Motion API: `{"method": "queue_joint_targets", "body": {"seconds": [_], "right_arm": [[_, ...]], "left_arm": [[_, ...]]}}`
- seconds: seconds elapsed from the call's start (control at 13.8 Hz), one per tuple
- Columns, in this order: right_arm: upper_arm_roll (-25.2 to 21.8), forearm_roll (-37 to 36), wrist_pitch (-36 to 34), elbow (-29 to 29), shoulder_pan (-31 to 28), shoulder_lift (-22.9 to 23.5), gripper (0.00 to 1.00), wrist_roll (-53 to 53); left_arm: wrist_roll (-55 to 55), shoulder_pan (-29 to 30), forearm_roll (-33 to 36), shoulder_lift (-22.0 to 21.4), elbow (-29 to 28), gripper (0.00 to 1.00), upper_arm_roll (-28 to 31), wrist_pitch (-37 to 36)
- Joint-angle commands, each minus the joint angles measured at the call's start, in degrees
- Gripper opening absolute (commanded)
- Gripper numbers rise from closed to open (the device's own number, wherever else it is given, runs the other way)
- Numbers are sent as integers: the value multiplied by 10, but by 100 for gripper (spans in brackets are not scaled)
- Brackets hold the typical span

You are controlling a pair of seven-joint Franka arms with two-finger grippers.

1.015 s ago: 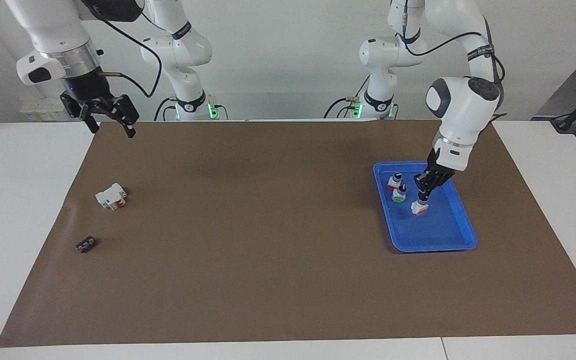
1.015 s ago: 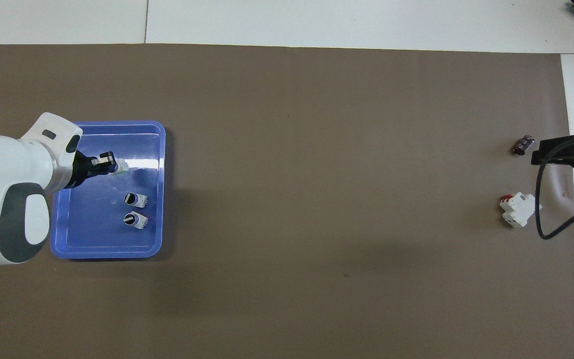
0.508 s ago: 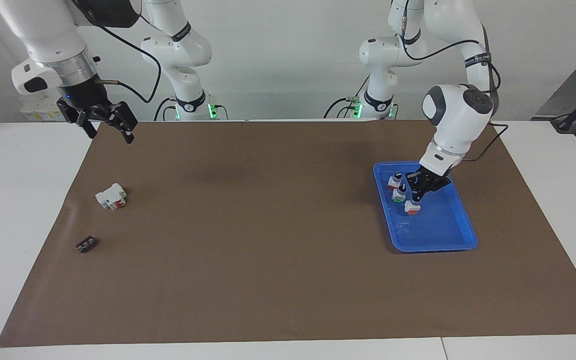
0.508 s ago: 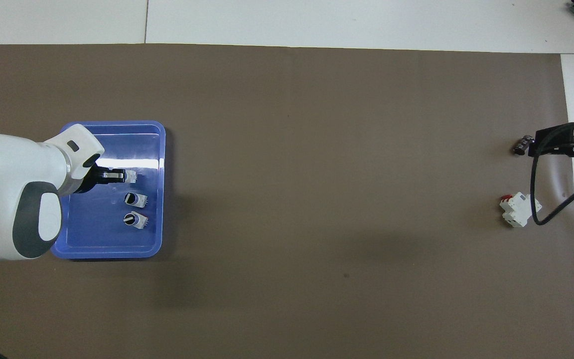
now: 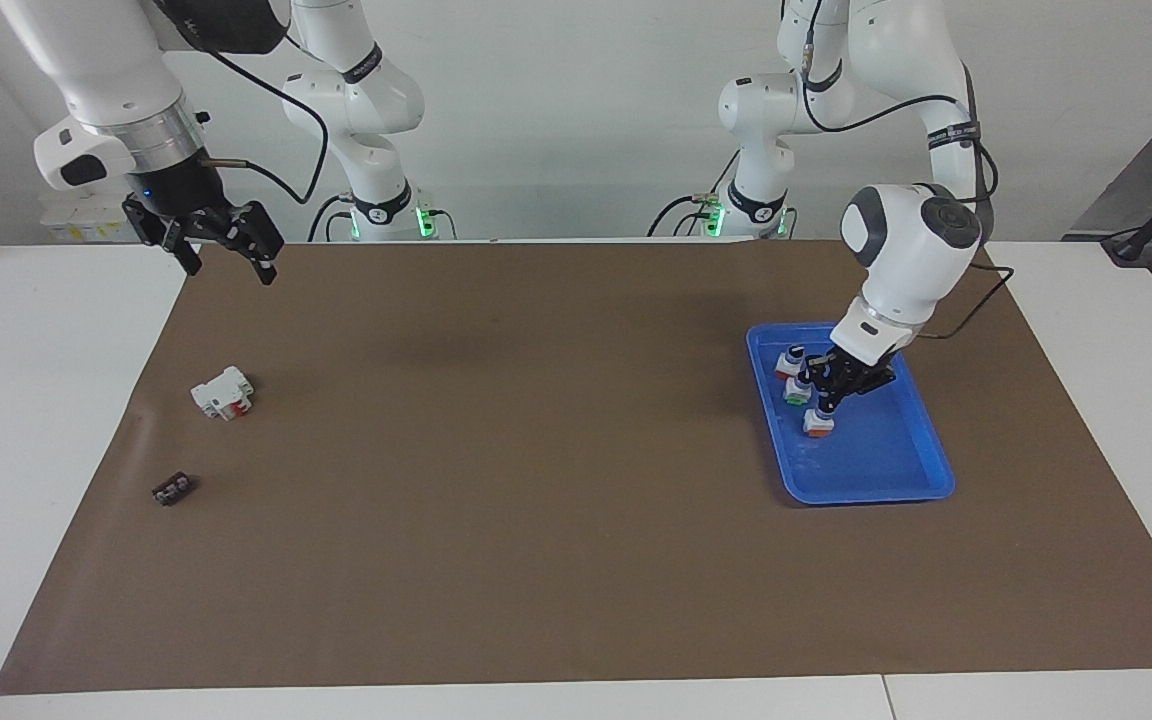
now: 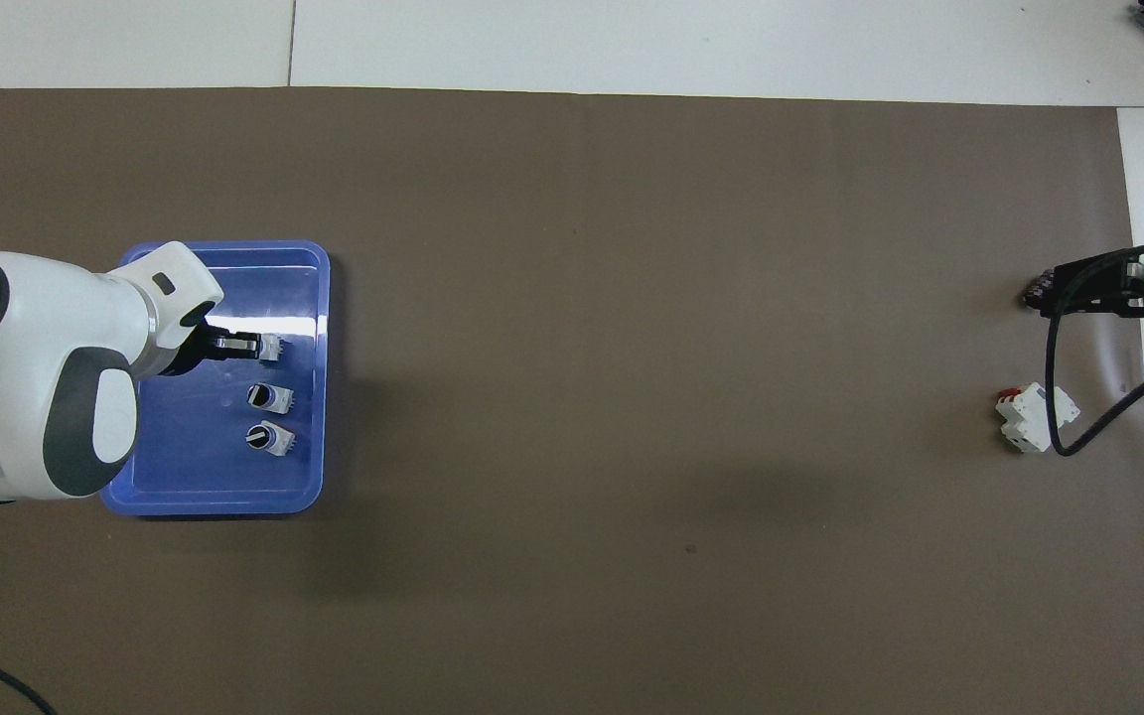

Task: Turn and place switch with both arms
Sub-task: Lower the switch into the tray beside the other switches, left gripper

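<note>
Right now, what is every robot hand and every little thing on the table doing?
left gripper: shut on the switch, over the blue tray.
switch: held by its knob, base down.
two other switches: upright in the tray.
blue tray: flat on the mat.
right gripper: open, raised, waiting.
white boxy part: lying on the mat.
dark flat piece: lying on the mat.

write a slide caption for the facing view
Left pincer shut on a switch in the blue tray, beside two more switches; right pincer open above the mat's corner.
</note>
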Motion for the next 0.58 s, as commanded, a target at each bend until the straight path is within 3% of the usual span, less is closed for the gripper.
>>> {"method": "queue_joint_targets", "body": {"seconds": [0.0,0.22,0.36,0.51], "right_arm": [[-16,-12,-5,-1,16,-7,100,-5],[-16,-12,-9,-1,13,-7,100,-6],[-16,-12,-8,-1,12,-7,100,-5],[-16,-13,-6,-1,13,-7,100,-5]], "left_arm": [[4,-6,7,6,15,0,1,-29],[4,-16,3,5,16,0,1,-48],[4,-22,3,4,25,100,-3,-59],[4,-22,3,-7,31,100,-3,-74]]}}
